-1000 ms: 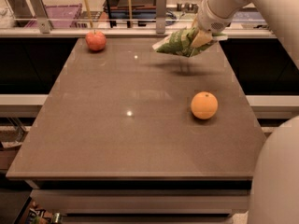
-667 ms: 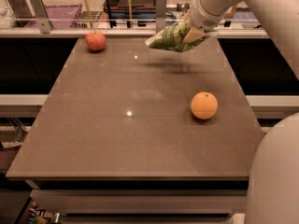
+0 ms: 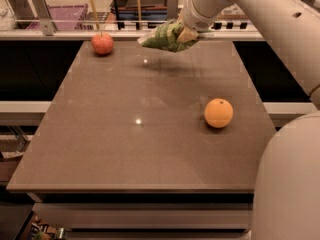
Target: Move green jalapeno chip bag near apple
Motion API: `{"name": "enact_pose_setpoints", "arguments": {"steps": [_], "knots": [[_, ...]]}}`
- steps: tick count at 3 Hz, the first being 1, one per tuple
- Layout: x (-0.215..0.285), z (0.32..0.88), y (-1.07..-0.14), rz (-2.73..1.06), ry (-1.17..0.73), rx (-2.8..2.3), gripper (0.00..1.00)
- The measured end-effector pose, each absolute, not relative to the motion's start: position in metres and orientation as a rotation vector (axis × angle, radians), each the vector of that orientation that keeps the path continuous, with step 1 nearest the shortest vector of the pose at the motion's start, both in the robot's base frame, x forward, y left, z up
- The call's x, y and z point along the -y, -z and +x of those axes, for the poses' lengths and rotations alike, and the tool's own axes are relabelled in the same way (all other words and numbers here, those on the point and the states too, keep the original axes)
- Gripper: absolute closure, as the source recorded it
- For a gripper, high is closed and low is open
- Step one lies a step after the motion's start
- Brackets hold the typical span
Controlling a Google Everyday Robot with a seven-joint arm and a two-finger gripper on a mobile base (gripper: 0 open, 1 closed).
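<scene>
The green jalapeno chip bag is a crumpled light-green foil bag with a white end, held in the air above the far middle of the table. My gripper is shut on its right end, at the end of the white arm coming from the upper right. The apple is small, round and red. It sits at the table's far left corner, a little left of the bag's white tip.
A smooth orange citrus fruit sits on the right side of the brown table. A rail and shelving run behind the far edge. My white body fills the lower right.
My gripper has carried the chip bag leftward along the far edge, closer to the apple. The apple and the orange have not moved.
</scene>
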State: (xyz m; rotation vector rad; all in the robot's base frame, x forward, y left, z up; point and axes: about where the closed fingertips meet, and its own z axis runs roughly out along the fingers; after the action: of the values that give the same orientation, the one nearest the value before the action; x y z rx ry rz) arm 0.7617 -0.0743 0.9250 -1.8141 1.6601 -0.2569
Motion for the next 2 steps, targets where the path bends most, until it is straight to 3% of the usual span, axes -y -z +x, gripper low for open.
{"name": "enact_pose_setpoints", "arguments": {"steps": [2], "knots": [[0.027, 0.776, -0.914, -1.783, 0.227, -1.693, 1.0]]}}
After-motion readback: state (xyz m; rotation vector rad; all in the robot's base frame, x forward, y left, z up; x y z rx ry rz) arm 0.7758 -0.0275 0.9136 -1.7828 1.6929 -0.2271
